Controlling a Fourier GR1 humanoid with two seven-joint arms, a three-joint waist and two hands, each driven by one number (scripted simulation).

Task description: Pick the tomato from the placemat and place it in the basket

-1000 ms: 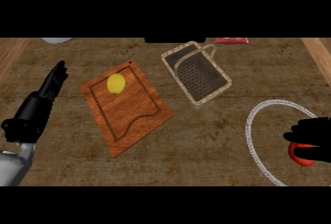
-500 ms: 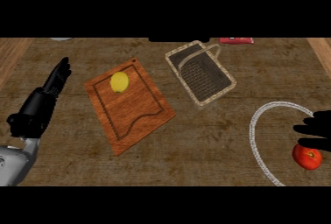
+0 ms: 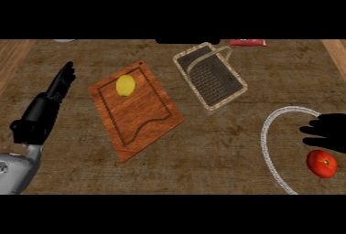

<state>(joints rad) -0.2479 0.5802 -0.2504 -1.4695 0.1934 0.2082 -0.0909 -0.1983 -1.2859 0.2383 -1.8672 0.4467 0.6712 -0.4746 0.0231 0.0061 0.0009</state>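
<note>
The red tomato (image 3: 321,163) lies on a dark round placemat with a pale rim (image 3: 268,137) at the right edge of the head view. My right hand (image 3: 330,132) hovers just beyond the tomato, on its far side, fingers spread toward the left and holding nothing. The wire basket (image 3: 209,76) with its pale woven rim stands at the upper middle, well away to the left of that hand. At the left edge my left hand (image 3: 47,104) rests open with fingers straight, pointing away from me.
A wooden cutting board (image 3: 138,112) lies left of centre with a yellow lemon (image 3: 125,85) on its far end. A red object (image 3: 247,42) and a grey one (image 3: 64,40) sit at the counter's back edge.
My right hand, which covered the tomato a second ago, has moved off toward the far side, leaving the whole tomato showing on the placemat. The left hand stays as it was.
</note>
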